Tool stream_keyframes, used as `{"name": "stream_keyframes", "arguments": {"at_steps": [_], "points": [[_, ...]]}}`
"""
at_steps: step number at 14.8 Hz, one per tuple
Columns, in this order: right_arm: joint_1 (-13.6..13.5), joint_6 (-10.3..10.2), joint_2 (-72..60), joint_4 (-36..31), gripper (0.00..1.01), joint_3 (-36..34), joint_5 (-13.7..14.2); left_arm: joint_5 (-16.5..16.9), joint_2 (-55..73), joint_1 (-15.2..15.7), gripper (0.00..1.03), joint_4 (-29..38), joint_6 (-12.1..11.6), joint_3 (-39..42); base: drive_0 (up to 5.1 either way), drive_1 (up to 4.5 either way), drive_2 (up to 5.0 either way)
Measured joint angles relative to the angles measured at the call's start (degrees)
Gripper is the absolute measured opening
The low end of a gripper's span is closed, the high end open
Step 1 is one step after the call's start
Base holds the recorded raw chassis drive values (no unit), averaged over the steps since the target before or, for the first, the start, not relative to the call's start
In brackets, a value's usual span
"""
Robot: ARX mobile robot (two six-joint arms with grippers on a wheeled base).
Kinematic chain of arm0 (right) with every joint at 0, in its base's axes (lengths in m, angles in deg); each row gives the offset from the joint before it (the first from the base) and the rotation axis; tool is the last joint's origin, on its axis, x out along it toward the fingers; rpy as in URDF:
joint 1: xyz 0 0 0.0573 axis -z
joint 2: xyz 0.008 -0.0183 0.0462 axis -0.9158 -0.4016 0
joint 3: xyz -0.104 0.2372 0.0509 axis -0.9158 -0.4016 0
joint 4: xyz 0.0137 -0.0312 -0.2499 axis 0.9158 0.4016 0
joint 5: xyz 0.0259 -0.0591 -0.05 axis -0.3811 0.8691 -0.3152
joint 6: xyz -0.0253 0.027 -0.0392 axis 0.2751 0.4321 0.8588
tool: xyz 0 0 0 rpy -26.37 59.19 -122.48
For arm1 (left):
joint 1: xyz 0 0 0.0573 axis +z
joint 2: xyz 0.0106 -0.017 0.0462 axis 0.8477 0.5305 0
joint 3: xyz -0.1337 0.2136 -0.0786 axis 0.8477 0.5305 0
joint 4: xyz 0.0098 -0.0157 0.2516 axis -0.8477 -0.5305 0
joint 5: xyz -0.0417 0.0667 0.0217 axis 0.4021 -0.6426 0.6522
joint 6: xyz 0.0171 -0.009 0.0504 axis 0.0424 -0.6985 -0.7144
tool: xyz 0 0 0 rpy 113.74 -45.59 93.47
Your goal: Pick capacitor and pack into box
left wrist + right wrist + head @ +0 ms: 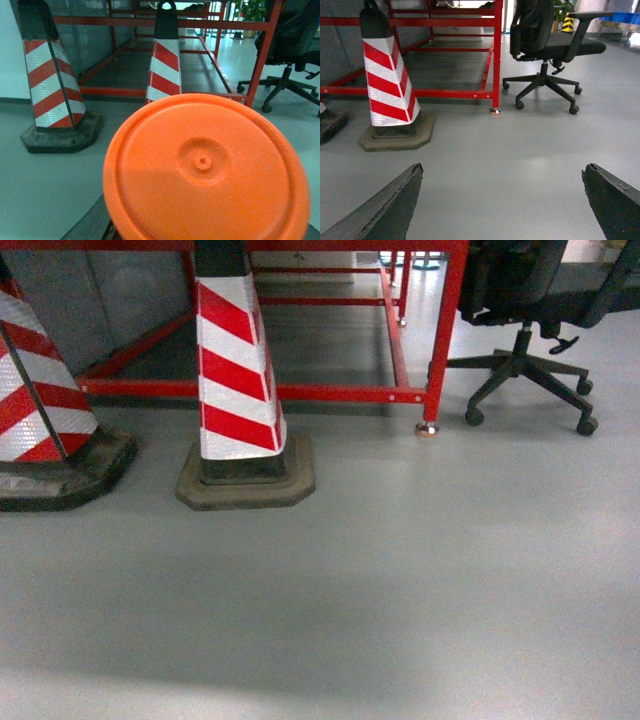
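Fingers [502, 200] of right gripper wide apart over bare grey floor [520, 165].

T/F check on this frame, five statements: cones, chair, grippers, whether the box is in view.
1. Two red-and-white striped cones stand on the floor by the red frame. True.
2. The right gripper is shut on a capacitor. False: its jaws stand wide apart, empty.
3. A black office chair stands right of the red frame. True.
4. The pink box sits between the cones. False: no box in any view.
5. An orange disc fills the left wrist view. True; the left gripper is partly visible.
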Motion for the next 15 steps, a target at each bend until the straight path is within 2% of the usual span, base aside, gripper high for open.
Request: {"name": "stream_keyframes", "arguments": {"at_steps": [10, 15], "points": [[0.00, 0.00, -0.04, -0.04, 0.98, 0.00, 0.00, -0.04, 0.00, 0.00, 0.44, 0.02, 0.00, 0.00, -5.0, 2.46, 2.5], [0.00, 0.00, 0.00, -0.09, 0.98, 0.00, -0.17, -0.17, 0.00, 0.00, 0.44, -0.09, 0.00, 0.00, 0.0, 0.00, 0.0]]}}
